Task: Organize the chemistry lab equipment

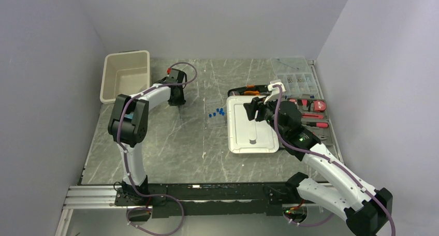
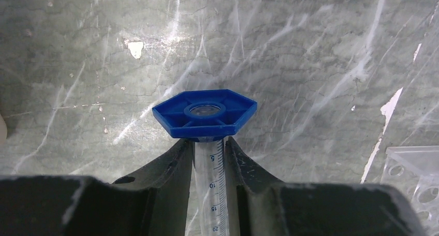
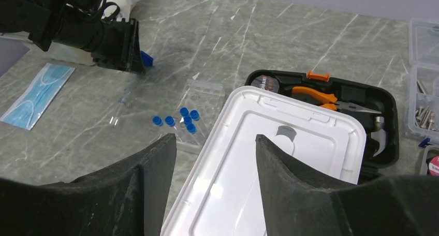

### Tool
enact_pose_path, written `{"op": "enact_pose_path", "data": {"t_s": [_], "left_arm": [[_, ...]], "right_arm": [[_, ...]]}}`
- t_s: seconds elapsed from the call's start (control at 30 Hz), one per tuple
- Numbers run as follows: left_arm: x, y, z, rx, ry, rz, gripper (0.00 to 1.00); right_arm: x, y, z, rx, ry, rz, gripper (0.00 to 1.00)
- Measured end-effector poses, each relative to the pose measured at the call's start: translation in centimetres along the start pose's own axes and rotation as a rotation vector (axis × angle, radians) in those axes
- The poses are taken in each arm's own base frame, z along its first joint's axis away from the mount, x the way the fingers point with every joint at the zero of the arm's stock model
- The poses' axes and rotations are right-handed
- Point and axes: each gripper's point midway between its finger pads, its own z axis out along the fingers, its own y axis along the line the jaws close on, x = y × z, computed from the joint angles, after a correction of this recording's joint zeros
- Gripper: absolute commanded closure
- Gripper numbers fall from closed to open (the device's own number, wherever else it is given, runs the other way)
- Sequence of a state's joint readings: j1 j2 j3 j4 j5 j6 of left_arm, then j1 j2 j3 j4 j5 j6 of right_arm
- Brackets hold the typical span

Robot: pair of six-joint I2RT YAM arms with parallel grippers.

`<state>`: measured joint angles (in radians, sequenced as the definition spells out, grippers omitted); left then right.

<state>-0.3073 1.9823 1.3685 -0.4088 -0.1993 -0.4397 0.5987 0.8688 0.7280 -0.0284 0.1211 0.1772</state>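
My left gripper (image 2: 209, 143) is clamped on one clear graduated cylinder (image 2: 209, 181). A finger presses each side of the tube, and its blue hexagonal base (image 2: 204, 112) sits just past the fingertips. I cannot tell whether that base touches the grey marbled table (image 1: 181, 143). All of this is left of centre on the table, near one beige bin (image 1: 127, 73).

In the left wrist view, one corner of the flat clear perforated rack (image 2: 414, 179) shows at the lower right, apart from the cylinder.

My right gripper (image 3: 215, 143) hangs with its fingers spread and nothing between them, above one white lid (image 3: 269, 163) lying flat right of centre.

From the right wrist I count six small blue caps (image 3: 169, 121) in a loose cluster just left of the lid. Four of them lie on or at the edge of the clear rack and two on bare table beside it. Further left shows the clear tube of the cylinder held in the left gripper. One light-blue pleated sheet (image 3: 39, 93) lies flat at the far left of that view, well apart from the caps.

Behind the lid, partly covered by it, is one open black case (image 3: 385, 117) with one pair of orange-handled pliers (image 3: 316, 95) visible inside. One clear compartmented box (image 1: 297, 78) stands at the far right corner.
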Motion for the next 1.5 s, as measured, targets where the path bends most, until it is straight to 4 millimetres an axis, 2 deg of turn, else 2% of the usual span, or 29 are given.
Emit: {"op": "enact_pose_path", "data": {"t_s": [0.63,0.73,0.87,1.07,1.13,1.23,1.37,1.5], "left_arm": [[0.6,0.1,0.7,0.001,0.025,0.040,0.65],[0.6,0.0,0.7,0.004,0.026,0.040,0.69],[0.6,-0.1,0.6,0.010,0.026,0.044,0.85],[0.9,-0.1,-0.3,0.028,0.031,0.074,0.88],[0.5,-0.3,-1.5,0.044,0.023,0.096,0.89],[-1.1,-0.6,-4.4,0.069,-0.019,0.126,0.88],[-5.6,-0.9,-10.0,0.110,-0.150,0.170,0.87],[-10.5,0.5,-16.1,0.126,-0.288,0.186,0.87]], "right_arm": [[-0.2,0.0,-0.1,-0.001,-0.006,0.005,0.40],[-0.2,0.0,-0.1,-0.001,-0.007,0.007,0.40],[-0.2,0.0,-0.1,-0.001,-0.007,0.007,0.40],[-0.2,0.0,-0.1,-0.001,-0.007,0.007,0.40],[-0.2,0.0,-0.1,-0.001,-0.007,0.007,0.40],[-0.2,0.0,-0.1,-0.001,-0.007,0.007,0.40],[-0.2,0.0,-0.1,0.000,-0.007,0.007,0.40],[-0.2,0.0,-0.1,-0.001,-0.007,0.007,0.40]]}}
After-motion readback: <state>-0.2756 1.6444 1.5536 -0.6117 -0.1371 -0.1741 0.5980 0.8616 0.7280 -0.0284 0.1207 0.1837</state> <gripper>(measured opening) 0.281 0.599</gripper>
